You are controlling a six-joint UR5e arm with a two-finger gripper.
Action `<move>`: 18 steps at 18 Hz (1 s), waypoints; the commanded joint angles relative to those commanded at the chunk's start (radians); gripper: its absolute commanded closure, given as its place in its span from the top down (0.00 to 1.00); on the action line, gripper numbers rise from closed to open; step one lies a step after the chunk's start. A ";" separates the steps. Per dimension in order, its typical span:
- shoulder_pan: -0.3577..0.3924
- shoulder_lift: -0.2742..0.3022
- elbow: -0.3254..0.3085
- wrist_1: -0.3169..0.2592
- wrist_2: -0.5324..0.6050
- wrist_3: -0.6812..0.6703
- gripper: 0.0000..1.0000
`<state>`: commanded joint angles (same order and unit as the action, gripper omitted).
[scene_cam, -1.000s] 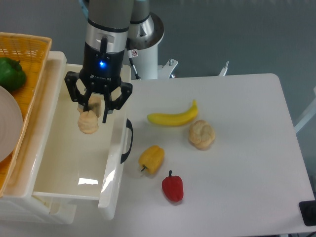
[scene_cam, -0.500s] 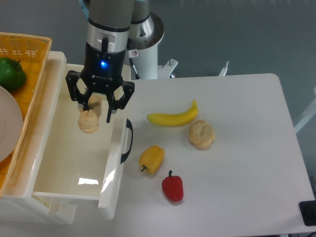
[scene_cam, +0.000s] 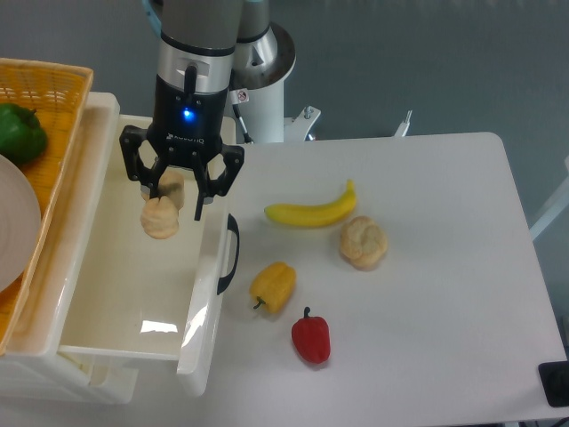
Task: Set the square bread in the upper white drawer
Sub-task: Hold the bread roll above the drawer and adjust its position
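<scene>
Bread (scene_cam: 162, 216) is seen above the drawer (scene_cam: 133, 294), still on the left finger of the gripper (scene_cam: 177, 189), whose fingers are spread apart. It is judged light, soft and crushable, best pinched gently across its sides.

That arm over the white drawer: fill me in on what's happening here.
The gripper hangs over the open upper white drawer, fingers spread, with the square bread still hanging on the left one, not yet in the drawer. So the bread is not delivered yet. On the table to the right lie a banana, a round bun, a yellow pepper and a red pepper, all untouched. An orange basket with a green pepper sits at the far left.
</scene>
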<state>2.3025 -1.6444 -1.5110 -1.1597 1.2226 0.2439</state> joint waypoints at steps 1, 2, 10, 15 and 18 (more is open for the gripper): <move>0.000 -0.002 0.000 0.000 0.002 0.003 0.69; 0.002 -0.002 0.000 0.000 0.002 0.005 1.00; 0.000 -0.002 -0.005 0.002 0.005 -0.008 1.00; 0.002 -0.009 -0.020 0.003 0.003 -0.006 1.00; 0.011 -0.014 -0.022 0.003 0.002 -0.005 1.00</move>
<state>2.3132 -1.6582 -1.5325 -1.1566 1.2241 0.2393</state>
